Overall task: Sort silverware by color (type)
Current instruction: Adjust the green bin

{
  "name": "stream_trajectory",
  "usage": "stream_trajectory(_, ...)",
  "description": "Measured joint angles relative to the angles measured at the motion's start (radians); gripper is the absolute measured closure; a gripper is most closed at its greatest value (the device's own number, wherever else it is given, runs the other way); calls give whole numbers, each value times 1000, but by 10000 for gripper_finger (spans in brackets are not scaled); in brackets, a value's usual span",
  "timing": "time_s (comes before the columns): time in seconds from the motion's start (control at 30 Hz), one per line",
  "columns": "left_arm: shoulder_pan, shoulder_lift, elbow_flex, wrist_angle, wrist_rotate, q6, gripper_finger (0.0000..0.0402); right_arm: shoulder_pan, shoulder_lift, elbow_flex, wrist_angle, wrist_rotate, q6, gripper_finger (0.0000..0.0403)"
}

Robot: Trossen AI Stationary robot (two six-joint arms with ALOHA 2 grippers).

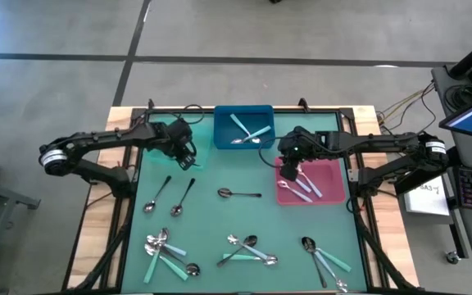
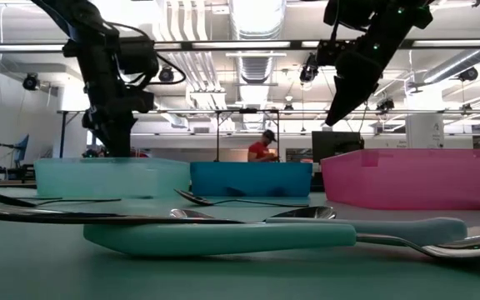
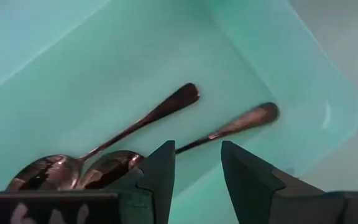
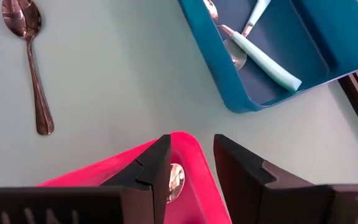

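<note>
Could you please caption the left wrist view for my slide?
Open left gripper above two dark spoons in the turquoise bin.

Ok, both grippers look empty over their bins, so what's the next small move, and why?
Probably swing the open left gripper from over the turquoise rectangular bin to the nearby dark metal spoon on the green table. It lies clear and nearest. The open left gripper hangs over the turquoise bin holding two dark spoons.

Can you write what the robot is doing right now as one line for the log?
left gripper: open, over teal bin, two dark spoons inside | right gripper: open, over pink bin | blue bin: turquoise-handled spoons
</note>
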Motion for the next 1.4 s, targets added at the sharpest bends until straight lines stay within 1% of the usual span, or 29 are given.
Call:
stream_trajectory(0.2,-9,-22,33,27,2,25,286,0,0,0,1,1,16,291)
stream_trajectory(0.23,-14,-32,42,24,14,37,286,0,0,0,1,1,17,291)
stream_trajectory(0.33,-43,-72,58,-13,114,41,286,0,0,0,1,1,39,291)
stream_trajectory(0.37,-57,-86,58,-26,147,31,286,0,0,0,1,1,42,291)
stream_trajectory(0.43,-97,-111,55,-53,181,-7,286,0,0,0,1,1,42,291)
stream_trajectory(0.53,-176,-140,42,-97,190,-69,286,0,0,0,1,2,39,291)
stream_trajectory(0.67,-272,-153,13,-105,189,-145,286,0,0,0,2,4,24,291)
stream_trajectory(0.73,-299,-142,-4,-105,159,-179,286,0,0,0,2,4,18,291)
stream_trajectory(0.83,-307,-109,-27,-104,66,-220,286,0,0,0,6,10,13,291)
stream_trajectory(1.0,-291,-35,-63,-99,-48,-267,286,0,0,0,7,21,7,291)
stream_trajectory(1.17,-283,36,-72,-87,-156,-307,286,0,0,0,7,21,7,291)
stream_trajectory(1.3,-268,65,-64,-73,-233,-336,286,0,0,0,7,21,14,291)
stream_trajectory(1.4,-239,67,-63,-53,-269,-347,286,0,0,0,7,21,16,291)
